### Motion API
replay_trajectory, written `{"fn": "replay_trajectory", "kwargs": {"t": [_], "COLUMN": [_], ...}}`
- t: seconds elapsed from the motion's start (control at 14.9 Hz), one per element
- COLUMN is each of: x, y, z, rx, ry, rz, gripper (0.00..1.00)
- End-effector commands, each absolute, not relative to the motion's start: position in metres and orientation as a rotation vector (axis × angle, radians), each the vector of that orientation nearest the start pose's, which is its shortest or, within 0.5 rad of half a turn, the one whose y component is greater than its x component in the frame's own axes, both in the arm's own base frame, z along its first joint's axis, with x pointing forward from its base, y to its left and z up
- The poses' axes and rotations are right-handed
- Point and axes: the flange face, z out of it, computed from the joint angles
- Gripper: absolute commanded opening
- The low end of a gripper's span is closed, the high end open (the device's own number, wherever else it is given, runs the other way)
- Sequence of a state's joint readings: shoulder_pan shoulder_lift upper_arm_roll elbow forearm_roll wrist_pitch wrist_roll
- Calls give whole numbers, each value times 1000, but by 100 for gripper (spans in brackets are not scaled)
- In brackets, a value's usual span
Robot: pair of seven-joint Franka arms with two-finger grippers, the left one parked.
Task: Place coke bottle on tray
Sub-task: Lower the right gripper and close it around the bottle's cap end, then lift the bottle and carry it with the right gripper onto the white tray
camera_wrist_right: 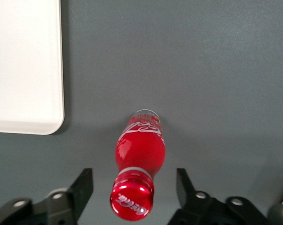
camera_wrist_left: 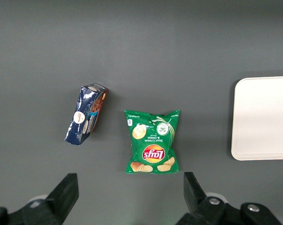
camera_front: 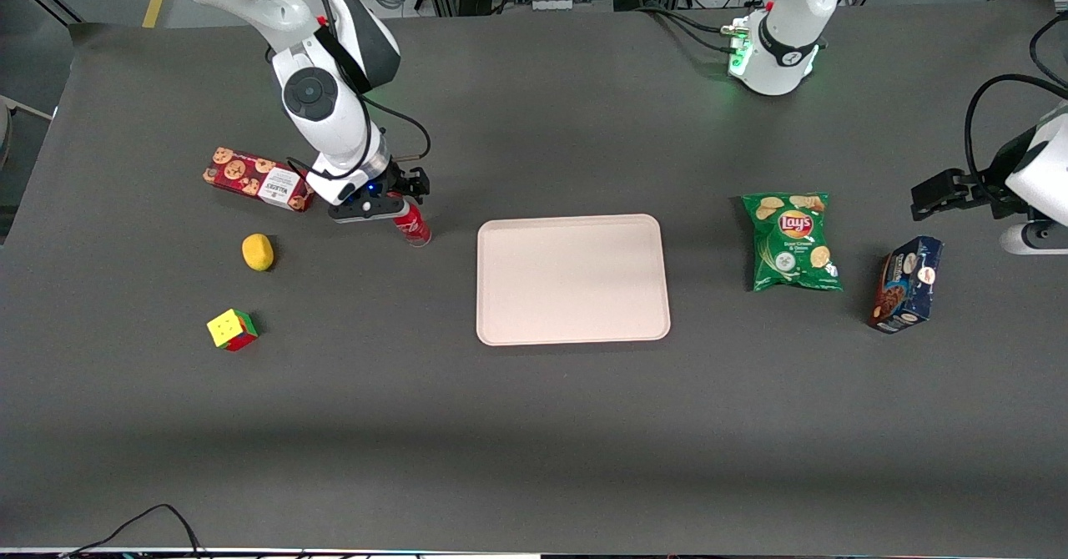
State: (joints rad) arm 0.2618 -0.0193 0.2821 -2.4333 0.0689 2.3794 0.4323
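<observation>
The coke bottle point(camera_front: 411, 224), slim and all red with a red cap, stands upright on the dark table beside the tray point(camera_front: 572, 279), toward the working arm's end. The right wrist view looks down on its cap point(camera_wrist_right: 132, 197) and body. My gripper point(camera_front: 399, 207) is open directly above the bottle; its two fingers point(camera_wrist_right: 84, 184) stand either side of the cap with a gap on each side, not touching it. The pale beige-pink tray is bare; its corner shows in the right wrist view point(camera_wrist_right: 26, 65).
A red cookie box point(camera_front: 257, 179), a yellow lemon point(camera_front: 258, 252) and a colour cube point(camera_front: 232, 329) lie toward the working arm's end. A green Lay's chip bag point(camera_front: 792, 241) and a dark blue box point(camera_front: 905, 284) lie toward the parked arm's end.
</observation>
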Motion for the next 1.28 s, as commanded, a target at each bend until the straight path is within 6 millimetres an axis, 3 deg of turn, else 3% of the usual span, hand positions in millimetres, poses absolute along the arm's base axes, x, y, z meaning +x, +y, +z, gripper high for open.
{"fn": "replay_trajectory", "kwargs": {"t": [0.0, 0.34, 0.4, 0.74, 0.94, 1.21], "x": [409, 410, 409, 414, 425, 455], "y": [251, 250, 251, 253, 261, 278], "z": [315, 323, 324, 347, 387, 445], "rx": [-3118, -3116, -3115, -3115, -3117, -3103], "ry": [-85, -83, -86, -77, -72, -73], "rz": [47, 29, 24, 0, 4, 14], "gripper": [59, 4, 0, 0, 0, 0]}}
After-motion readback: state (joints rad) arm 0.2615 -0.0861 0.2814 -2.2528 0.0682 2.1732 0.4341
